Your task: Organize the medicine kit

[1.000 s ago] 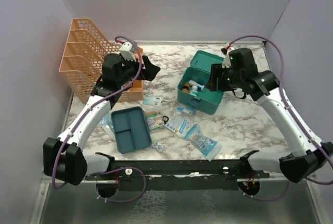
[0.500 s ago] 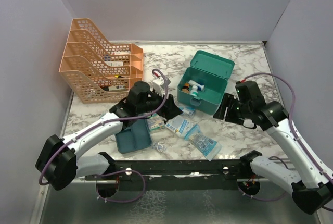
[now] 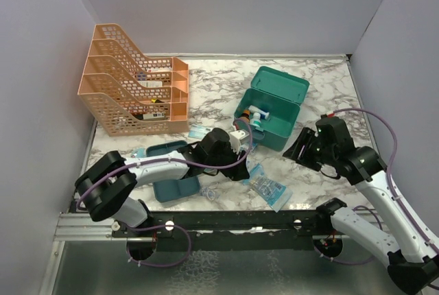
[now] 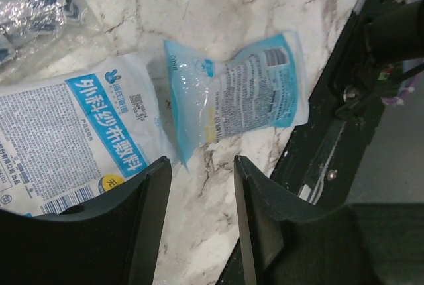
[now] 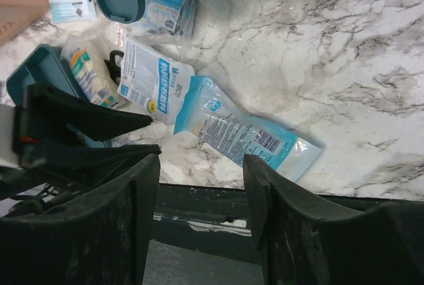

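Pick-up step. The left end effector [image 4: 200, 162], fingers apart and empty, sits low over a blue packet [image 4: 235, 96] near the near edge of the desk [image 3: 206, 96]. The right end effector [image 5: 202, 159], likewise apart and empty, hovers beside the kit [image 3: 274, 106], which stands open at mid-desk towards the far edge. The next move probably calls for closing on the packet's edge, lifting it, and carrying it to the kit.

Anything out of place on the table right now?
Yes. The kit stands open, yet several packets lie scattered on the table in front of it, and the tray sits beside them, outside the kit.
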Controlling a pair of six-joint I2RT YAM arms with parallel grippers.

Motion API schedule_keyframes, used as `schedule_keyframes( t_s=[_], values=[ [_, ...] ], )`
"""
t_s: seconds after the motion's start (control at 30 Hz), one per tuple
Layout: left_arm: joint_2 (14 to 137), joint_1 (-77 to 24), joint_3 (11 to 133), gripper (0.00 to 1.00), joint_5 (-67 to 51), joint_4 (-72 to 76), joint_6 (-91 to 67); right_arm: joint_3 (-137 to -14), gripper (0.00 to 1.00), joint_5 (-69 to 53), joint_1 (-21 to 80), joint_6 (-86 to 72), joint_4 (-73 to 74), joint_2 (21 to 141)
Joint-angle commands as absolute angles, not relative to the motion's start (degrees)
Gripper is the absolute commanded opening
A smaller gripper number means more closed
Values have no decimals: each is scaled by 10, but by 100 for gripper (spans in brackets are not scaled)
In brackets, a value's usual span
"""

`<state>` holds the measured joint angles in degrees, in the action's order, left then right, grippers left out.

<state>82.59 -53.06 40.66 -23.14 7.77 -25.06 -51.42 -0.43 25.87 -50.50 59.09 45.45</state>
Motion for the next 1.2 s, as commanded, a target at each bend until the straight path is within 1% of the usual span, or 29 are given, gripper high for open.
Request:
schedule_keyframes(
  t_s=[0.0, 0.13, 0.33, 0.43, 0.5, 0.57, 0.97, 1.03, 1.13, 1.17],
  values=[
    [854, -538, 405, 45, -185, 104, -254, -505, 53, -19, 258, -491, 530, 422],
    [893, -538, 416, 45, -217, 110, -255, -497, 53, -25, 258, -478, 517, 398],
    [930, -538, 437, 39, -242, 112, -249, -495, 53, -18, 258, -473, 522, 393],
    [940, -537, 445, 35, -247, 112, -249, -489, 53, -18, 258, -474, 523, 393],
    [946, -539, 449, 29, -247, 111, -249, -484, 53, -18, 258, -473, 523, 392],
    [947, -539, 453, 26, -245, 109, -250, -480, 53, -17, 258, -473, 522, 391],
    [969, -545, 471, 25, -217, 84, -234, -467, 53, -9, 258, -474, 513, 394],
    [966, -546, 472, 18, -208, 82, -227, -465, 53, -9, 257, -472, 510, 395],
    [946, -546, 479, 0, -200, 70, -202, -463, 53, -13, 257, -463, 500, 395],
    [937, -545, 484, 0, -198, 62, -192, -464, 53, -14, 258, -457, 495, 396]
  ],
)
